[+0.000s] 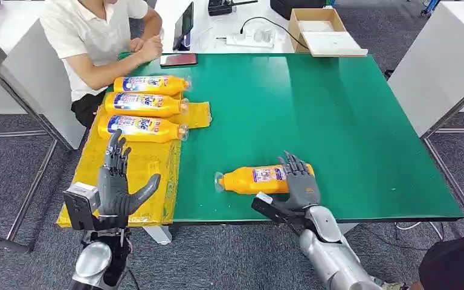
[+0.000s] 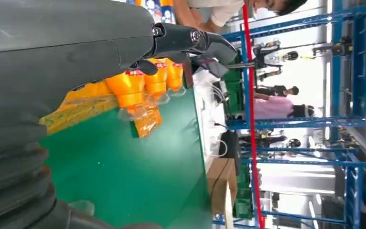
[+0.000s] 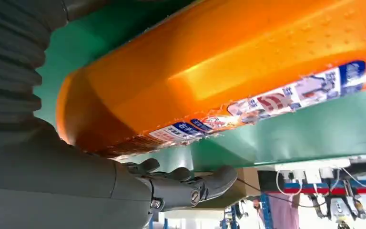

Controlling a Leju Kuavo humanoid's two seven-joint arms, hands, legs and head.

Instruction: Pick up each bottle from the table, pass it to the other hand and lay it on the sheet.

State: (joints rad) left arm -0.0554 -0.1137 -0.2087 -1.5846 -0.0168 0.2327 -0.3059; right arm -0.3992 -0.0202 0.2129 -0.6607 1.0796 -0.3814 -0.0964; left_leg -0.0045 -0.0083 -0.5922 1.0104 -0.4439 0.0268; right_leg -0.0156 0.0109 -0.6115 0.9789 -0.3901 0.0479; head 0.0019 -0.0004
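Right hand (image 1: 297, 181) is on the orange bottle (image 1: 260, 179) near the table's (image 1: 314, 115) front edge, fingers draped over its base end; the bottle lies on its side on the green top, cap pointing toward the sheet. Right wrist view shows the fingers (image 3: 190, 183) extended by the bottle, not gripping it. Left hand (image 1: 118, 184) is raised over the yellow sheet (image 1: 139, 175), fingers spread, holding nothing. Three more bottles (image 1: 142, 103) lie side by side on the sheet's far end. A person (image 1: 96, 36) sits at the far-left corner.
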